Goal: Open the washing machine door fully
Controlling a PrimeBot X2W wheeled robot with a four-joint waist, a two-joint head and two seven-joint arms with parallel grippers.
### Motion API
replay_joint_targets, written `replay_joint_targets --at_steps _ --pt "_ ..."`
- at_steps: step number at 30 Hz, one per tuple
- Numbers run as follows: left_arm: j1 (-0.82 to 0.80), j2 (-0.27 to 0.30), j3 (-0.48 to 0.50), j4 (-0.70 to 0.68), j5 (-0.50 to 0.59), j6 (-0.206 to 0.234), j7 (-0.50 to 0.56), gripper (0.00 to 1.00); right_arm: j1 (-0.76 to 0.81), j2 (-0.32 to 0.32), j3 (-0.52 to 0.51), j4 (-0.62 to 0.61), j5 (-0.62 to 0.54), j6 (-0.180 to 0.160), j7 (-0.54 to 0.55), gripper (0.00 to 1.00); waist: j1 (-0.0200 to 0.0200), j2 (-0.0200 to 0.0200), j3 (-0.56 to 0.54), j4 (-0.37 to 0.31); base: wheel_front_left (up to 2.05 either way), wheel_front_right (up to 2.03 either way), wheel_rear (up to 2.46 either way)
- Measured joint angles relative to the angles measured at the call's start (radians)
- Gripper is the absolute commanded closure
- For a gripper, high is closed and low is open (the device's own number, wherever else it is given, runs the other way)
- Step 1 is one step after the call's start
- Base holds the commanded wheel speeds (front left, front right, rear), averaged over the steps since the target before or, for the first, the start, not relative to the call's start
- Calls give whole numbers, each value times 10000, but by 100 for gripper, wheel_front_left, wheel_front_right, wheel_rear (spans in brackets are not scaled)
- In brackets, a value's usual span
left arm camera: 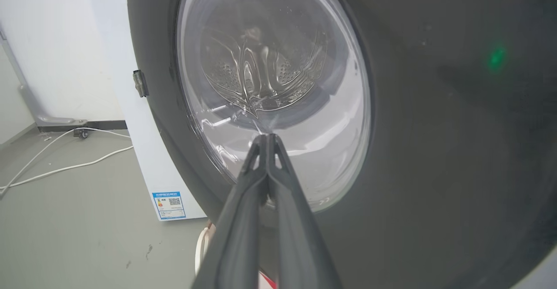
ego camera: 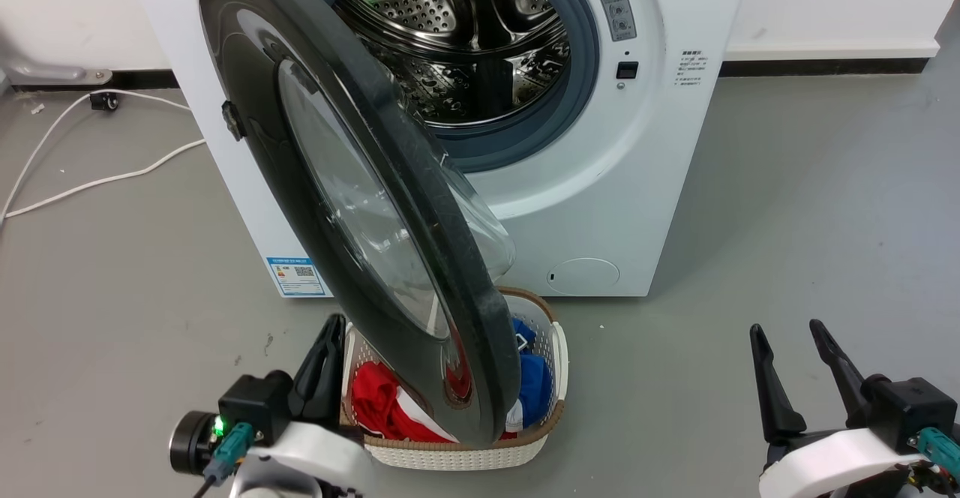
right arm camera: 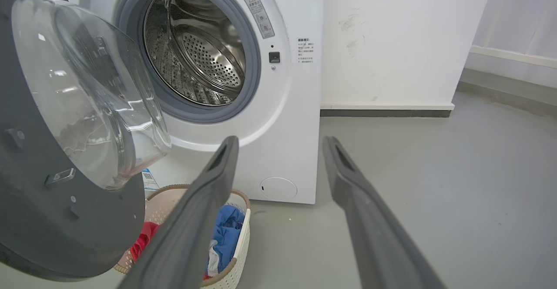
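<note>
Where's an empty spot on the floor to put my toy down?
Bare floor lies between the washing machine and the right gripper, and left, by the white cable. Crowded in front: the washing machine door overhangs the laundry basket, left gripper alongside.

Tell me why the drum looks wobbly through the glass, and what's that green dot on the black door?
Left wrist view: the bulging glass window bends the drum behind it; the green dot is probably a light mirrored in the glossy washing machine door. Head view: a green light glows by the left gripper. Right wrist view: white glints streak the glass.
</note>
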Motion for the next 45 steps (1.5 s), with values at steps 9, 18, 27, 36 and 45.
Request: replay_joint_targets --at_steps 9,18,27,36,45 --pt "-751 56 29 -1429 113 165 94 100 23 52 -127 12 -52 0 12 0 0 0 -48 135 0 0 0" --pt "-2270 -58 -372 -4125 343 424 416 100 50 69 -211 -15 -232 0 90 0 0 0 -140 277 0 0 0" --pt "-2992 -211 -1766 -6132 516 259 1047 100 113 119 -228 -82 -238 0 148 0 0 0 -203 273 0 0 0" --pt "-2015 -328 -3908 -6182 -362 40 2094 100 196 163 -290 -171 -267 0 232 0 0 0 -144 295 0 0 0" --pt "-483 -324 -5789 -4268 -1022 -92 2880 100 173 207 -222 -82 -276 0 261 0 0 0 -77 207 0 0 0"
